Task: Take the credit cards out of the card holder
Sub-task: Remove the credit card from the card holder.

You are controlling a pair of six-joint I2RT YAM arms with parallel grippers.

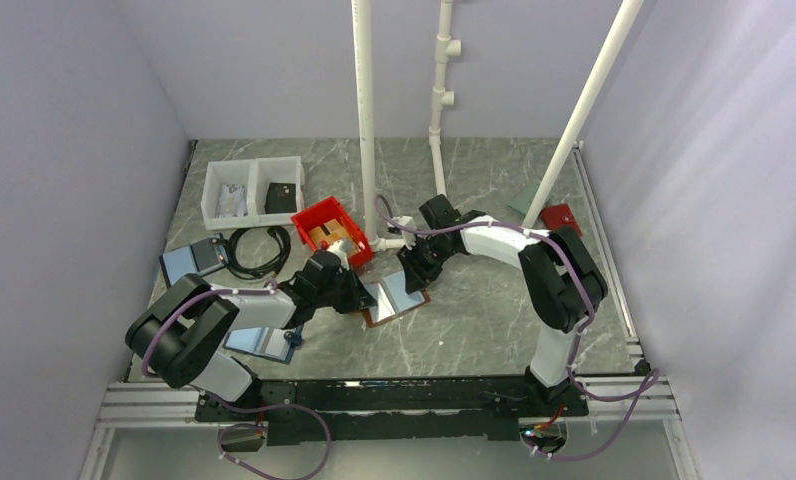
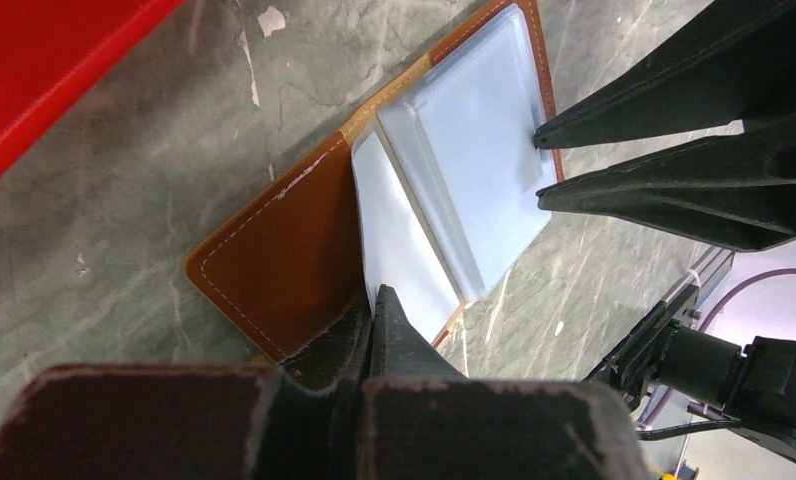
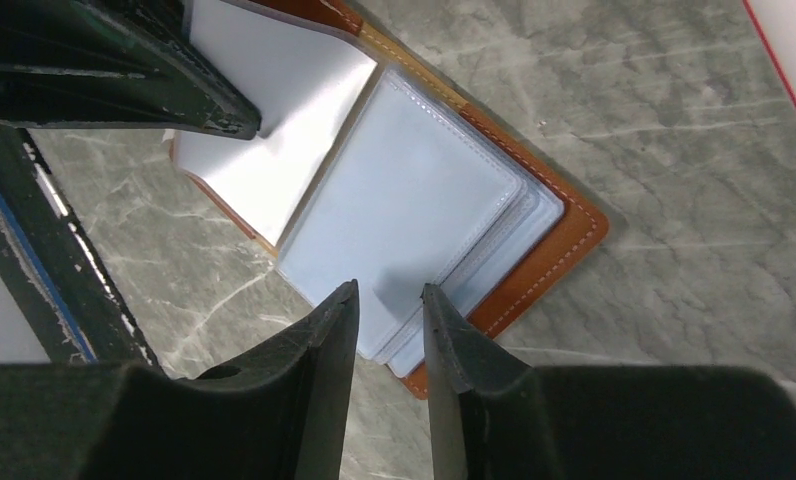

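Note:
The brown card holder (image 1: 396, 303) lies open on the table's middle, with pale blue plastic sleeves (image 3: 414, 190) stacked on its right half and a white sleeve on its left half. My left gripper (image 1: 359, 290) is shut, and its tip (image 2: 379, 297) rests on the white sleeve beside the brown cover (image 2: 284, 260). My right gripper (image 3: 389, 292) is open by a narrow gap and sits over the near corner of the pale blue sleeves (image 2: 474, 160), close to the brown edge (image 3: 564, 240). It holds nothing. No separate card shows.
A red bin (image 1: 329, 225) stands just behind the holder. A white two-part tray (image 1: 252, 190) and a black cable coil (image 1: 259, 250) are at the back left. Two blue-edged folders (image 1: 189, 260) (image 1: 264, 343) lie left. White pipes (image 1: 364, 120) rise behind.

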